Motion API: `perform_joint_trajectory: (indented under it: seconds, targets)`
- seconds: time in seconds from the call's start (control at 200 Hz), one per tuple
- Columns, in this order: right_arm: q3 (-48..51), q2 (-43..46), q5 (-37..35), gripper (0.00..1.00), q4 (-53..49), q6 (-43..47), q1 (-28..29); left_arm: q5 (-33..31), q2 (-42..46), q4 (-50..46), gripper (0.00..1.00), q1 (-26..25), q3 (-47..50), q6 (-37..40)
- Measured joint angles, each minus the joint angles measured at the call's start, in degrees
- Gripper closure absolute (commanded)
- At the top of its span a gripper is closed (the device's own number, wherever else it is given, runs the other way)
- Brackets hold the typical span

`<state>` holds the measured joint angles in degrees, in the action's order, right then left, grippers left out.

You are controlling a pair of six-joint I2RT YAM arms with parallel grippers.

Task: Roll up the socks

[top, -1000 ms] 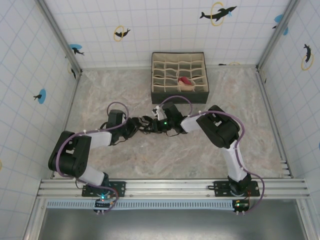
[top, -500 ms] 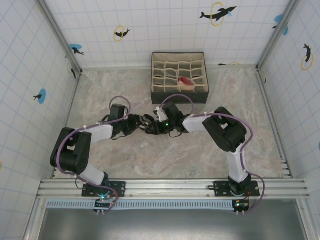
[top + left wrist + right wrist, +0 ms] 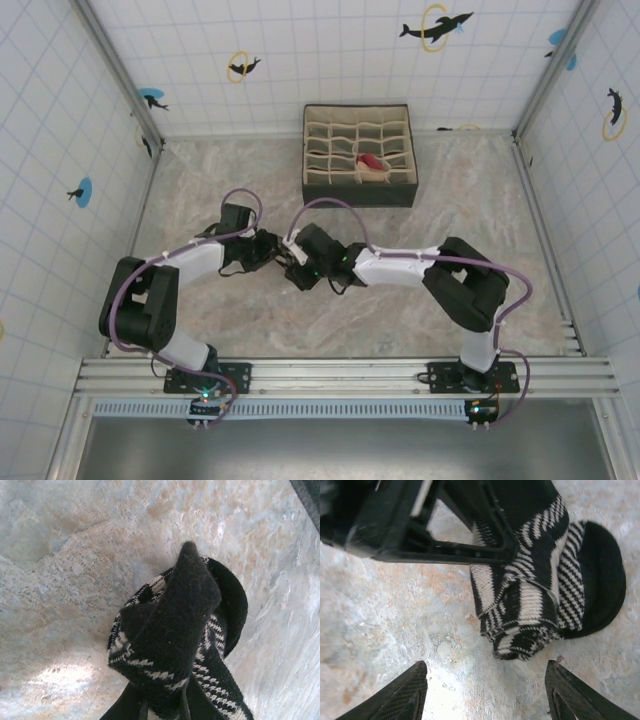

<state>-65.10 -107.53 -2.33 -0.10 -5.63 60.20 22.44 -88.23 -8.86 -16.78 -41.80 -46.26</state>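
A black sock with grey-white stripes (image 3: 172,630) lies bunched and partly rolled on the marble table. My left gripper (image 3: 164,707) is shut on it, with the fabric bulging up from between its fingers. In the right wrist view the same sock (image 3: 532,605) hangs from the left gripper's black frame (image 3: 420,525). My right gripper (image 3: 487,692) stands open just short of the roll, with bare table between its fingertips. From above, the left gripper (image 3: 270,250) and the right gripper (image 3: 297,268) meet at the table's middle. A peach sock with red (image 3: 371,163) sits in one compartment of the organiser.
A dark fabric organiser box (image 3: 358,193) with several beige compartments stands at the back centre. Tiled walls close off the table on three sides. The arms' cables (image 3: 330,205) loop above the grippers. Bare marble lies to the left and right.
My right gripper has opened, let go of the black sock and risen slightly. The left gripper has stayed shut on the sock.
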Motion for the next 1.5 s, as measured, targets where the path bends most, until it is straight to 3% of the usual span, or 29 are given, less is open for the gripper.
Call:
perform_joint_trajectory:
  seconds: [0.185, 0.35, 0.52, 0.801, 0.991, 1.161, 1.331, 1.501]
  targets:
    - [0.2, -0.1, -17.6, 0.28, 4.2, 10.9, 9.1, 0.4, 0.7, -3.4, 1.00, 0.0, -0.6, 0.9]
    - [-0.3, -3.6, -27.3, 0.28, 9.4, 18.3, 12.9, 1.6, 0.9, -5.1, 1.00, 0.0, -0.6, 1.3]
    - [-0.4, -8.7, -32.4, 0.28, 11.6, 22.3, 12.9, 2.6, 0.9, -5.9, 1.00, 0.0, -0.7, 1.3]
    - [-1.1, -11.4, -35.0, 0.30, 15.1, 25.2, 12.5, 2.9, 1.3, -7.0, 1.00, 0.0, -0.7, 1.5]
    - [-2.1, -12.7, -34.6, 0.45, 15.9, 24.9, 11.4, 2.6, 1.5, -7.0, 1.00, 0.4, -0.6, 1.5]
    - [-2.3, -12.7, -32.8, 0.81, 16.1, 23.4, 10.9, 2.0, 1.5, -7.0, 0.99, 0.6, -0.6, 1.4]
    - [-2.2, -12.5, -30.4, 0.95, 16.3, 21.1, 10.5, 1.8, 1.5, -7.3, 0.82, 1.5, -0.6, 1.4]
    - [-1.2, -11.9, -27.3, 0.99, 17.0, 20.1, 9.9, 2.2, 1.7, -8.9, 0.57, 2.7, -0.6, 1.2]
